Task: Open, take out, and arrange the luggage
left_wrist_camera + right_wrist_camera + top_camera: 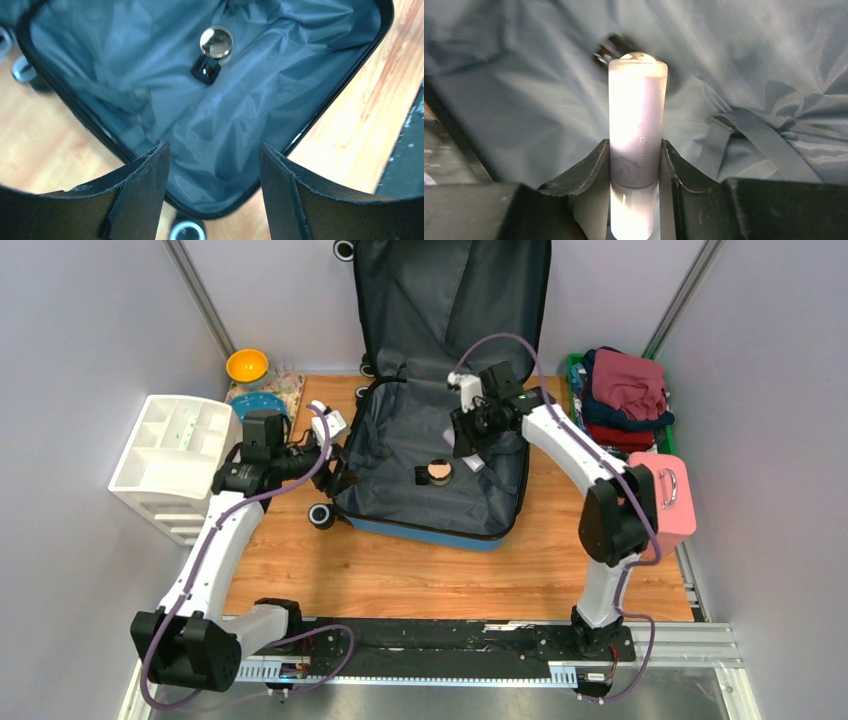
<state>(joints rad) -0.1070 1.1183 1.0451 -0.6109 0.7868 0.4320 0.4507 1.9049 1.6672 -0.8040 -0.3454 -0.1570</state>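
The wooden tabletop (400,570), nearest the arm bases, carries the large glossy bright-blue hard-shell suitcase (410,430), which lies open at the table's middle with its dark grey fabric lining facing up. The left gripper (214,155) hovers at the lower shell's left rim, fingers apart and empty. The right gripper (635,150) is clamped on a white cylindrical tube (636,100) above the lining, near a small black item with a shiny round cap (216,42). Farther back, the suitcase's lid (440,300) stands upright against the rear wall.
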